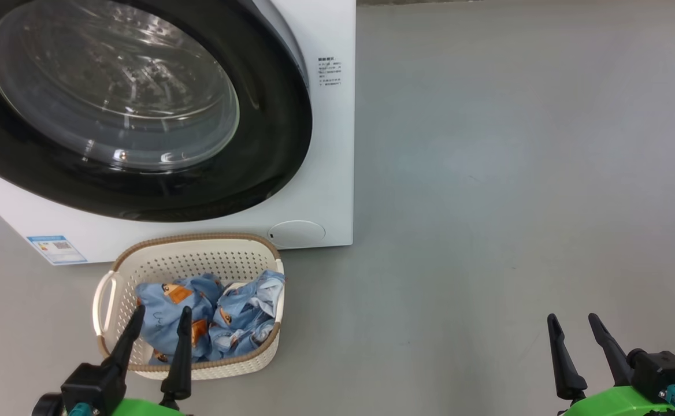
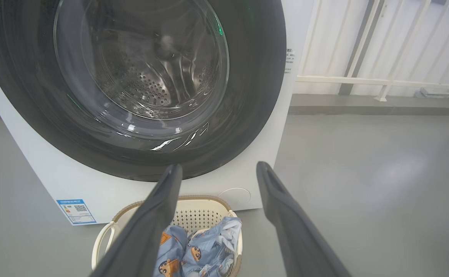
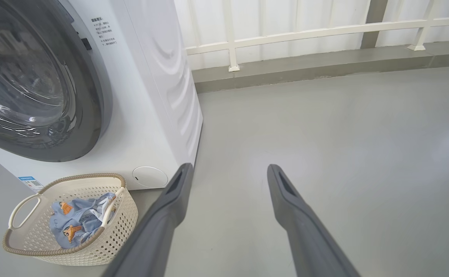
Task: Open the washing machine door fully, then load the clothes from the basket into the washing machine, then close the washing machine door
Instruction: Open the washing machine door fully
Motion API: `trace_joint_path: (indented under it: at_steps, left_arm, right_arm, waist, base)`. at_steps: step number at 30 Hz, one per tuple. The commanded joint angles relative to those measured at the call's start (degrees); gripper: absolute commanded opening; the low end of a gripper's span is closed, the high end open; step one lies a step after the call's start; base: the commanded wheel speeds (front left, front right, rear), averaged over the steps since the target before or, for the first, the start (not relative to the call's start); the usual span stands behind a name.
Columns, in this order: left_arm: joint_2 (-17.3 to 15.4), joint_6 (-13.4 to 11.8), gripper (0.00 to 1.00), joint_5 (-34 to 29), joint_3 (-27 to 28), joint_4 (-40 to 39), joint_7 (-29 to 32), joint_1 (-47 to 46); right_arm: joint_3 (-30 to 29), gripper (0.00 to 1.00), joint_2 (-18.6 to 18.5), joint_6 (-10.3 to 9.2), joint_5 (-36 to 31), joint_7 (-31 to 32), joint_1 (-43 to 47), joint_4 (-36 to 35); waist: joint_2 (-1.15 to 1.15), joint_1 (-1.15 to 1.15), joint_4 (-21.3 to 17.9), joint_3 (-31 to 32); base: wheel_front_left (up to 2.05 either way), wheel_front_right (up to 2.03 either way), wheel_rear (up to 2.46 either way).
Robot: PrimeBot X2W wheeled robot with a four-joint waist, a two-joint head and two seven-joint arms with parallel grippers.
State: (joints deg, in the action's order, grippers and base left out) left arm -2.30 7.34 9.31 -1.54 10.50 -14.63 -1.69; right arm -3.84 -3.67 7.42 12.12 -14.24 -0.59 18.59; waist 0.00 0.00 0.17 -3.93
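Grey floor, washing machine door closed.
Blue QR label, illegible print on washing machine; basket, clothes beyond parted left gripper; right gripper parted, empty.

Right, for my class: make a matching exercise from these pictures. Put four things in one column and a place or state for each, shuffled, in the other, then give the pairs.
Column 1
1. washing machine door
2. clothes
3. basket
4. right gripper

Column 2
A. jaws apart, above bare floor
B. shut
C. standing on the floor, in front of the washing machine
D. heaped inside the basket

Pairs: 1-B, 2-D, 3-C, 4-A
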Motion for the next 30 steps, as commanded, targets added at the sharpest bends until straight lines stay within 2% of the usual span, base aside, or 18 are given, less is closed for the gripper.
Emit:
trace_joint_path:
  at_steps: [1,5,6,7,8,9,15,21,25,30]
  left_arm:
    - [-0.58,0.11,1.00,0.63,1.68,-1.62,-0.37,-2.75]
    - [-0.58,0.12,1.00,1.05,1.31,-1.51,-0.37,-2.84]
    - [-0.58,0.12,1.00,1.21,1.18,-1.48,-0.37,-2.82]
    - [-0.58,0.12,1.00,1.21,1.18,-1.48,-0.37,-2.82]
    - [-0.58,0.12,1.00,1.38,1.05,-1.46,-0.37,-2.81]
    - [-0.58,0.13,1.00,1.67,0.73,-1.41,-0.37,-2.79]
    - [-0.58,0.13,1.00,2.71,-0.17,-1.26,-0.37,-3.11]
    - [-0.58,-0.21,1.00,3.71,-1.48,-1.08,-0.37,-4.05]
    - [-0.58,-0.54,1.00,4.38,-2.43,-1.01,-0.37,-4.80]
    - [-0.58,-1.15,1.00,5.31,-3.11,-1.30,-0.37,-5.37]
  right_arm:
    - [1.18,1.00,-0.33,0.07,0.19,-0.76,-1.99,-1.60]
    - [1.69,1.00,-0.28,0.07,0.58,-0.76,-2.62,-1.54]
    - [1.99,0.52,-0.25,0.07,1.00,-0.76,-2.87,-1.43]
    - [1.99,0.52,-0.25,0.07,1.00,-0.76,-2.87,-1.43]
    - [2.26,0.35,-0.22,0.07,1.54,-0.76,-3.20,-1.38]
    - [2.86,0.00,-0.18,0.07,2.74,-0.76,-4.01,-1.36]
    - [3.62,0.00,0.02,0.07,11.01,-0.76,-8.53,-1.54]
    - [6.11,0.00,-0.80,0.07,23.64,-0.76,-15.59,-0.84]
    - [9.32,0.00,-2.91,0.07,33.25,-0.76,-20.12,0.07]
    - [14.24,0.00,-6.23,0.07,50.20,1.24,-25.24,-1.05]
  waist:
    - [0.00,0.00,0.12,-0.14]
    - [0.00,0.00,0.34,-0.42]
    - [0.00,0.00,0.39,-0.48]
    - [0.00,0.00,0.39,-0.48]
    - [0.00,0.00,0.45,-0.58]
    - [0.00,0.00,0.58,-0.69]
    - [0.00,0.00,1.09,-1.52]
    - [0.00,0.00,2.03,-2.59]
    - [0.00,0.00,3.28,-3.50]
    - [0.00,0.00,5.05,-5.11]
  base:
    - [0.00,0.00,0.00]
    - [0.00,0.00,0.00]
    - [0.00,0.00,0.00]
    - [0.00,0.00,0.00]
    - [0.00,0.00,0.00]
    - [0.00,0.00,0.00]
    - [0.00,0.00,0.00]
    - [0.00,0.00,0.00]
    - [0.00,0.00,0.00]
    - [0.00,0.00,0.00]
